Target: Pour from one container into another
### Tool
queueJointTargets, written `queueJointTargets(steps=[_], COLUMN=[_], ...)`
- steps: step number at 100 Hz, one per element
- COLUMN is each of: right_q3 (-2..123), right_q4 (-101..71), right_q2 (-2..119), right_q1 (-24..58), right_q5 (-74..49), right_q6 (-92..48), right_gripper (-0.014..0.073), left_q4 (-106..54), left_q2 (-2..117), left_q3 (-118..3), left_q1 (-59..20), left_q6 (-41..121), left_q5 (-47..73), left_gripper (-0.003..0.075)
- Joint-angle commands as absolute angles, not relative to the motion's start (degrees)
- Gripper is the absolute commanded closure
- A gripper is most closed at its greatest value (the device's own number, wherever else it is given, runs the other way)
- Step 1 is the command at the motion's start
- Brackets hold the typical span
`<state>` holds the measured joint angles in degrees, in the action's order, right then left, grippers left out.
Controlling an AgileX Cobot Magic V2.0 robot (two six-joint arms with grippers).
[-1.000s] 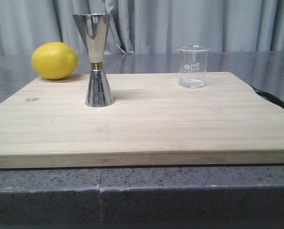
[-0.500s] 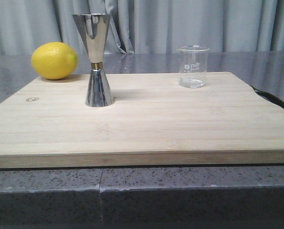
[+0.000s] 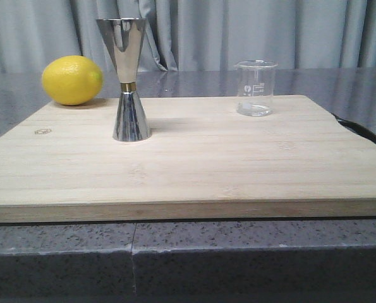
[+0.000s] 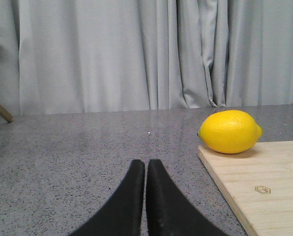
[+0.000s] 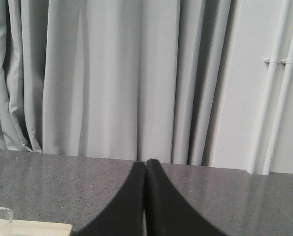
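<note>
The left claw [image 4: 146, 169] has its fingers pressed together, holding nothing, low over the grey counter; the lemon [image 4: 229, 131] and the corner of the wooden board [image 4: 264, 196] lie ahead of it toward the right. The steel measuring cup [image 3: 128, 79] stands upright on the board, the glass beaker [image 3: 256, 88] well apart to its right, also upright. The right claw [image 5: 146, 169] is likewise pinched shut and empty, the beaker's rim just off its left side. Whichever cup gets lifted, grip it at the waist and tilt slowly over the other's mouth. The steel cup's inside is hidden; any liquid in the beaker is hard to make out, so pouring may lie ahead or behind.
</note>
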<state>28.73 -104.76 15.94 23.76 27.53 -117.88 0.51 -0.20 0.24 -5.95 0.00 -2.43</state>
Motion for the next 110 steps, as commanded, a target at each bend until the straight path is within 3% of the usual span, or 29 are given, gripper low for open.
queueJointTargets(steps=[1,36,48,67,110], right_q3=[30.1,25.6,21.0,14.8,10.2], right_q4=[-102.6,-101.5,-89.5,-56.4,-15.6], right_q2=[17.1,17.1,17.1,17.1,14.4], right_q1=[23.4,23.4,23.4,23.0,11.5], right_q5=[25.8,24.0,23.7,23.1,15.2], right_q6=[-118.3,-115.7,-99.5,-67.0,-24.5], right_gripper=[0.0666,0.0666,0.0666,0.0666,0.0666], left_q4=[0.0,0.0,0.0,0.0,0.0], left_q2=[-1.8,-1.8,-1.8,-1.8,-1.8], left_q3=[2.4,2.4,2.4,2.4,2.4], left_q1=[-5.9,-5.9,-5.9,-5.9,-5.9], left_q6=[-0.5,-0.5,-0.5,-0.5,-0.5], left_q5=[-6.5,-6.5,-6.5,-6.5,-6.5], left_gripper=[0.0739,0.0739,0.0739,0.0739,0.0739])
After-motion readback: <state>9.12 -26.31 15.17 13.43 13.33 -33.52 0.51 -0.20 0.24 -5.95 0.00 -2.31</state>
